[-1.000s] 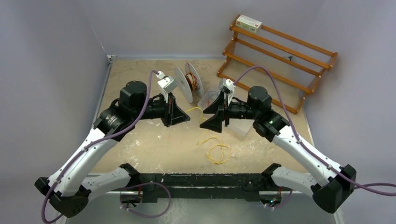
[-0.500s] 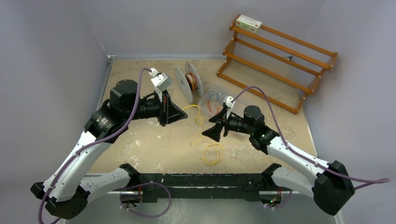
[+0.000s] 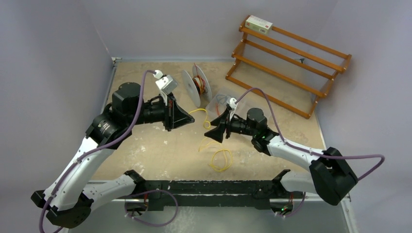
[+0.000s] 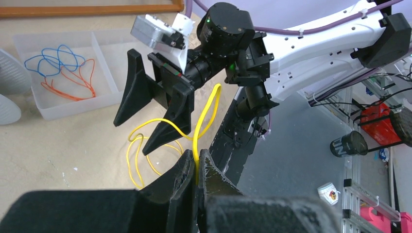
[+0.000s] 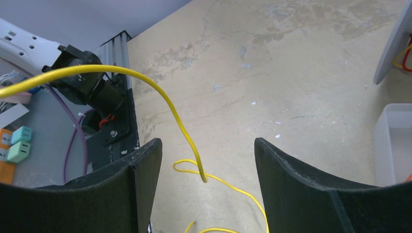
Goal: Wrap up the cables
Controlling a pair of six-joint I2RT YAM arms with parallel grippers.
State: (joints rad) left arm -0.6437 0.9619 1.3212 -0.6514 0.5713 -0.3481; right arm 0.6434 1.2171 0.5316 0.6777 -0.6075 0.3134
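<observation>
A thin yellow cable (image 4: 204,114) rises from the tips of my left gripper (image 4: 197,156), which is shut on it. From there it arcs over and drops to loose loops (image 3: 221,160) on the tan table. In the top view the left gripper (image 3: 193,118) points right, facing my right gripper (image 3: 214,134) a short way off. The right gripper (image 5: 208,145) stands open, fingers wide apart. A hanging stretch of the cable (image 5: 167,102) drops into the gap between them and touches neither finger.
A clear two-compartment bin (image 3: 212,104) holding red and blue wires sits behind the right gripper. A white-flanged spool (image 3: 197,82) stands at the back centre. A wooden rack (image 3: 286,63) with a small box (image 3: 258,23) on it fills the back right.
The right arm has swung down and leftward, bringing its open gripper low around the hanging cable. The left gripper has risen slightly, still holding the cable.
</observation>
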